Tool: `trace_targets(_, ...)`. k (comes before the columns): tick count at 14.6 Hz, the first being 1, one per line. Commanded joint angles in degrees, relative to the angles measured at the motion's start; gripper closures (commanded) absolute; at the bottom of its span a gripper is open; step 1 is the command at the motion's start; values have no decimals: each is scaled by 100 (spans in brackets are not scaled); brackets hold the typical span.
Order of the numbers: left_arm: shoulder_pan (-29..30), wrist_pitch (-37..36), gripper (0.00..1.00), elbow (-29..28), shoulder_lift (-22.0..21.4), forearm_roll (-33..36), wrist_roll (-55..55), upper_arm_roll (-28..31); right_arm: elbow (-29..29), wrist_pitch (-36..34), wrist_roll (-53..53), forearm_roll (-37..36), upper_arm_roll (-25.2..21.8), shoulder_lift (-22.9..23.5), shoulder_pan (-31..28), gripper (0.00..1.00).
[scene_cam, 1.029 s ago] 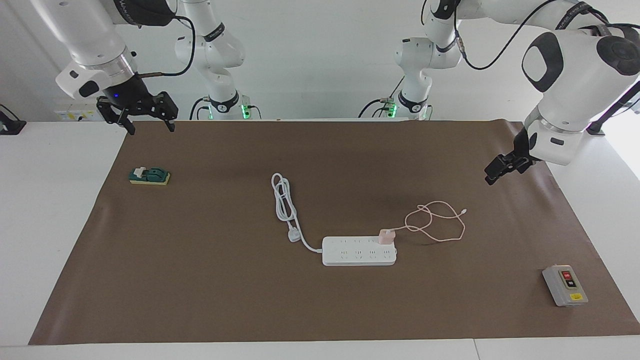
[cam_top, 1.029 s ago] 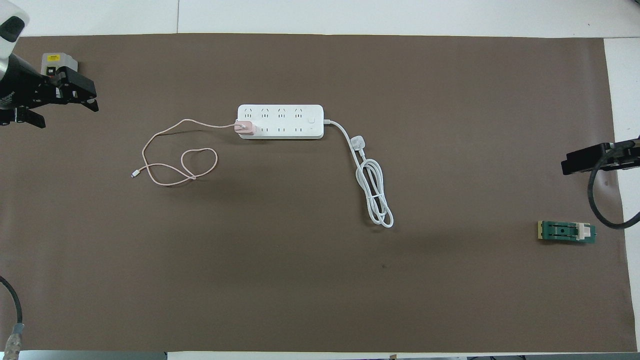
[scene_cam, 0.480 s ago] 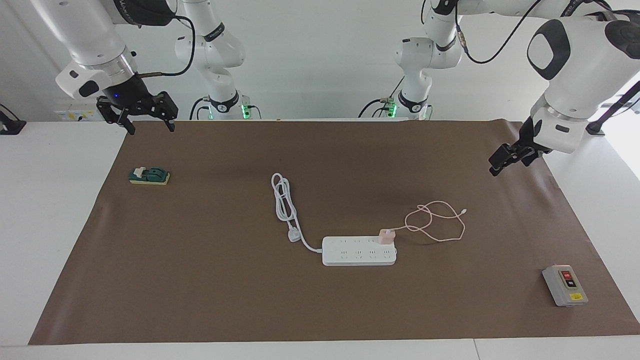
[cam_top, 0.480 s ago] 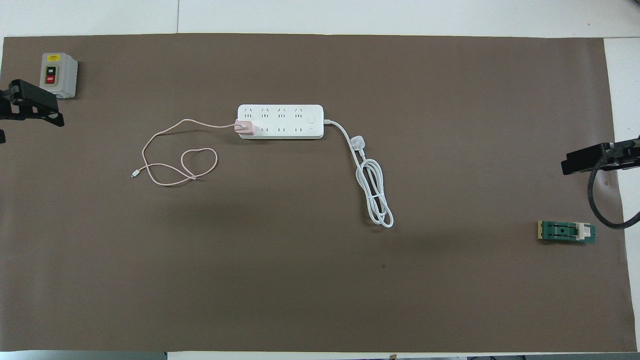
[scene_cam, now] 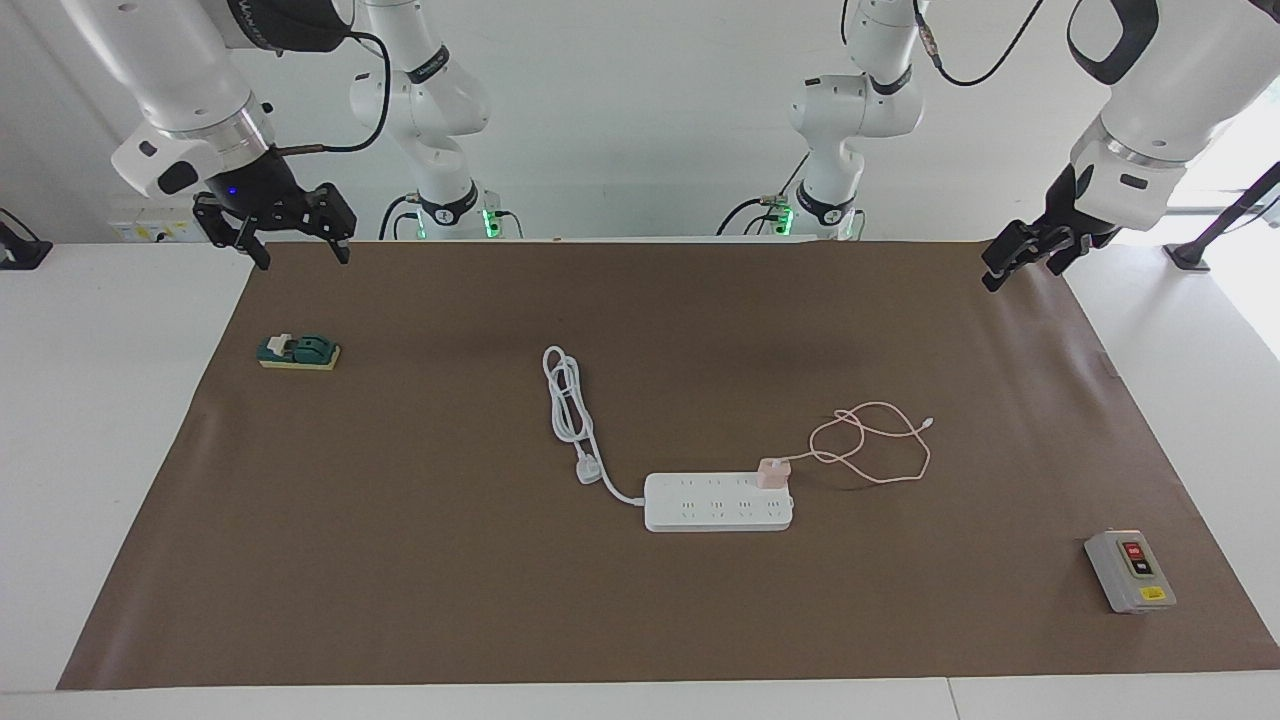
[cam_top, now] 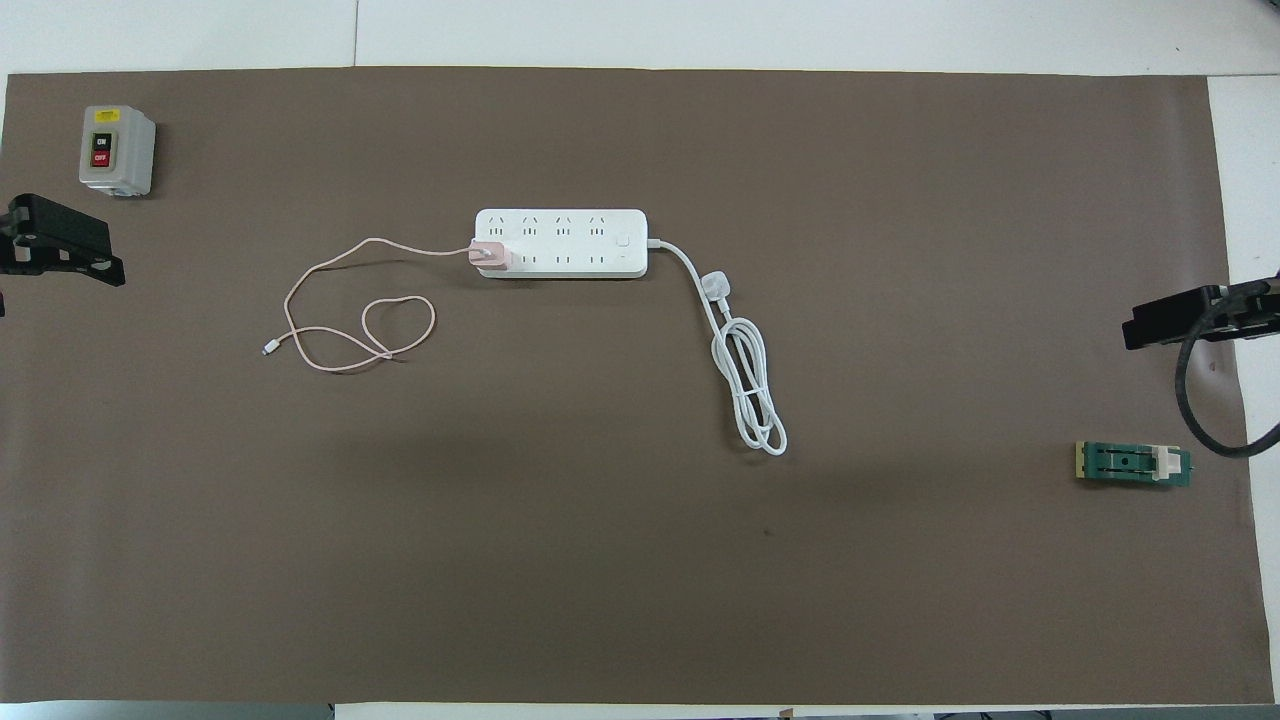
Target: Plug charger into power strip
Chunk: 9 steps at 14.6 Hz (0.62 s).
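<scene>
The white power strip lies flat in the middle of the brown mat. The pale-pink charger sits plugged into the strip's end socket toward the left arm's end, in the row nearer to the robots. Its thin pink cable lies looped on the mat beside the strip. My left gripper is open and empty, raised over the middle part of the mat's edge at the left arm's end. My right gripper is open and empty, waiting over the middle of the mat's edge at its own end.
A grey box with red and black buttons stands at the left arm's end, farther from the robots. A green switch block lies at the right arm's end. The strip's thick white cord and plug lie coiled beside it.
My left gripper has risen and drawn back from the cable area toward the robots' edge of the mat. The charger, strip and right arm have not moved.
</scene>
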Motion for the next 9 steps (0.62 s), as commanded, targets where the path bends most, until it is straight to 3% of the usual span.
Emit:
trace_targets(1,220,374,0,-923,-562,95,270,-278,-138,-28,-94,-50,77,-129,-104,0)
trace_targets(9,168,761,0,-1136,-712,69,869,-322,-138,-28,-94,-50,77,-129,-104,0)
